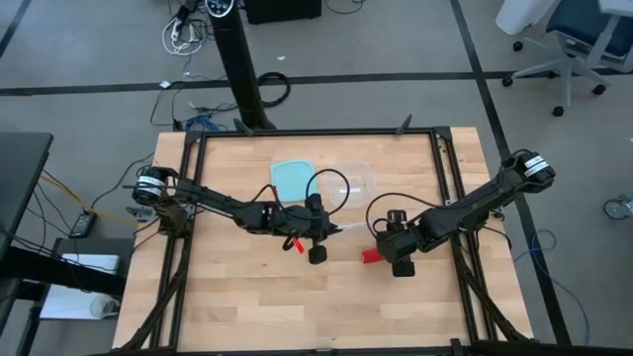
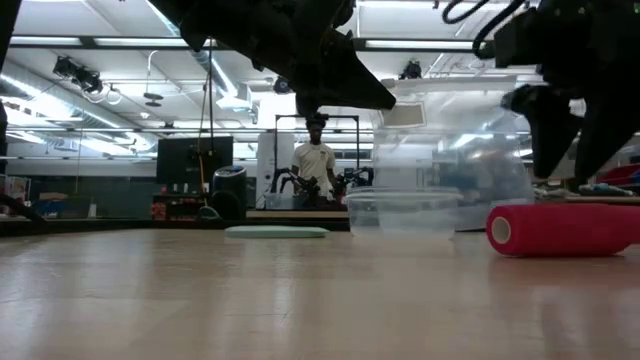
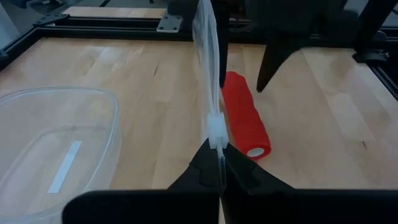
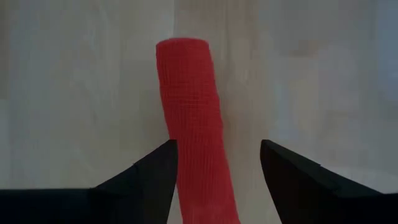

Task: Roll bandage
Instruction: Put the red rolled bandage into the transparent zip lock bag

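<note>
The bandage is a bright red roll (image 1: 370,255) lying on its side on the wooden table (image 1: 247,307); it also shows in the low view (image 2: 565,228) and the left wrist view (image 3: 245,121). My right gripper (image 4: 214,162) hangs open just above it, pointing steeply down. Its fingers (image 2: 555,130) stand on either side of the roll's near end (image 4: 199,180), clear of it. My left gripper (image 3: 219,163), left of the roll, is shut on a clear plastic bag (image 3: 208,68). My left gripper pinches the clear bag's whitish thickened edge (image 3: 215,132) between its two fingertips. The fingers come from the table's left, slanting slightly down. The bag shows edge-on, running forward from the fingers toward the right arm.
A clear plastic container (image 3: 56,143) sits on the table behind the grippers, and a light-blue lid (image 1: 294,178) lies flat beside it. Black frame rails (image 1: 316,133) border the table. In the low view a person (image 2: 316,160) stands far off in the room.
</note>
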You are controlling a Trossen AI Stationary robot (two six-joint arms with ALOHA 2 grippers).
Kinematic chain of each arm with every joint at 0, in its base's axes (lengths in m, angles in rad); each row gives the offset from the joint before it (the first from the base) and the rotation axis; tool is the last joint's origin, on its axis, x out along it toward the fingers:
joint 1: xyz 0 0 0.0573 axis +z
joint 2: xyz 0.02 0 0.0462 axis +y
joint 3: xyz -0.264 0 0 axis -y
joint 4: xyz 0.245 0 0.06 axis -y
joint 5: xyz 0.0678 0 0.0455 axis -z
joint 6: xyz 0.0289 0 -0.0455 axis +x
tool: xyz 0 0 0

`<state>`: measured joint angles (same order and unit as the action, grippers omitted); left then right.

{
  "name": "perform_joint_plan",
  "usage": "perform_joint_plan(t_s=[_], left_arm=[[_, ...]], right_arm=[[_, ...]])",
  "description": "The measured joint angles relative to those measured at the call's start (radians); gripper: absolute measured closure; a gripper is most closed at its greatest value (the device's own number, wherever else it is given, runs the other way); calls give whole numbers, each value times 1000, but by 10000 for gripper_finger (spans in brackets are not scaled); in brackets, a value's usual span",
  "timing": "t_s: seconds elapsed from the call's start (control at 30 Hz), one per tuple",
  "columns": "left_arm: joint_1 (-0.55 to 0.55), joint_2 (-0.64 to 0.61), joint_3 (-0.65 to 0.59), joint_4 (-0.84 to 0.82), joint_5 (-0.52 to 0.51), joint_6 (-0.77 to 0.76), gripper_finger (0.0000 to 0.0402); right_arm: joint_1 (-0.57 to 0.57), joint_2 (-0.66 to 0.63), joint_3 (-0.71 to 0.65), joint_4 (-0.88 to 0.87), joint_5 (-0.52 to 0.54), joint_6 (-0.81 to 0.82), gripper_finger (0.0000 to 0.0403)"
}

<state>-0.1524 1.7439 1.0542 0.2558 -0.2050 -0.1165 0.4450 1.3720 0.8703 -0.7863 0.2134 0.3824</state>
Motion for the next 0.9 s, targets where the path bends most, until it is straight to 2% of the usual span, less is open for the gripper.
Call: perform_joint_plan(t_s=[0.1, 0.2, 0.53, 0.67, 0.9], left_arm=[[0, 0, 0, -4, 0, 0, 402], [0, 0, 0, -7, -12, -1, 402], [2, 0, 0, -12, -41, -46, 402], [2, 0, 0, -31, -59, -61, 402], [2, 0, 0, -29, -61, -68, 402]], right_arm=[[0, -38, 25, -19, 21, 18, 179], [1, -60, 60, -4, 98, -4, 179], [6, -8, 178, 68, 382, -316, 179], [6, -4, 184, 135, 395, -381, 179], [-2, 1, 184, 156, 363, -394, 179]])
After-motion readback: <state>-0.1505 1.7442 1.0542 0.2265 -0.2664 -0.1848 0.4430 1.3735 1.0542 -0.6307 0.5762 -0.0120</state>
